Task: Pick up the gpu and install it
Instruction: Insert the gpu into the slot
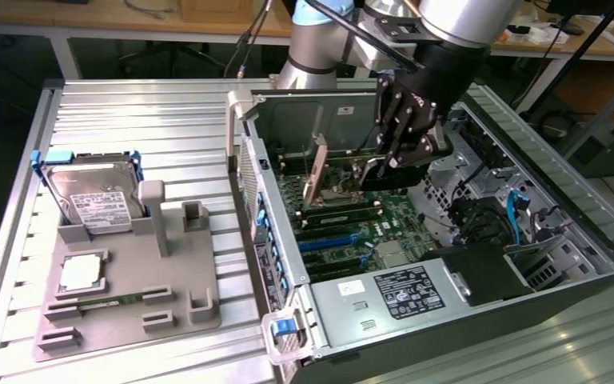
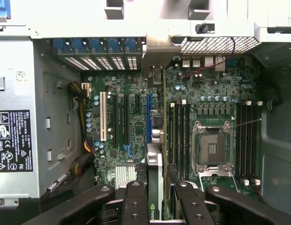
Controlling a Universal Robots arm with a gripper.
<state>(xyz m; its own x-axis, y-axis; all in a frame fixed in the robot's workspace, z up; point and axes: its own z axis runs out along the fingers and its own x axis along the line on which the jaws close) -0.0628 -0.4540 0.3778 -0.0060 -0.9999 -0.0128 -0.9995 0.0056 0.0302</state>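
Observation:
The gpu [image 2: 156, 159] is a thin dark card seen edge-on, its silver end bracket [image 2: 157, 49] at the case's rear wall. It stands over the motherboard beside the blue slot [image 2: 149, 110]; I cannot tell whether it is seated. My gripper [image 2: 157, 194] is shut on the card's near end, one black finger [image 2: 135, 201] on each side. In the exterior view the gripper [image 1: 392, 164] reaches down into the open computer case [image 1: 563, 232], with the gpu [image 1: 313, 170] upright on its edge towards the exterior view's left.
The power supply [image 1: 398, 292] fills the case's near corner. The CPU socket [image 2: 212, 149] and memory slots [image 2: 180, 131] lie beside the card. On the exterior view's left, a grey fixture [image 1: 179, 264] carries a hard drive [image 1: 96, 198], a processor [image 1: 81, 273] and a RAM stick [image 1: 102, 303].

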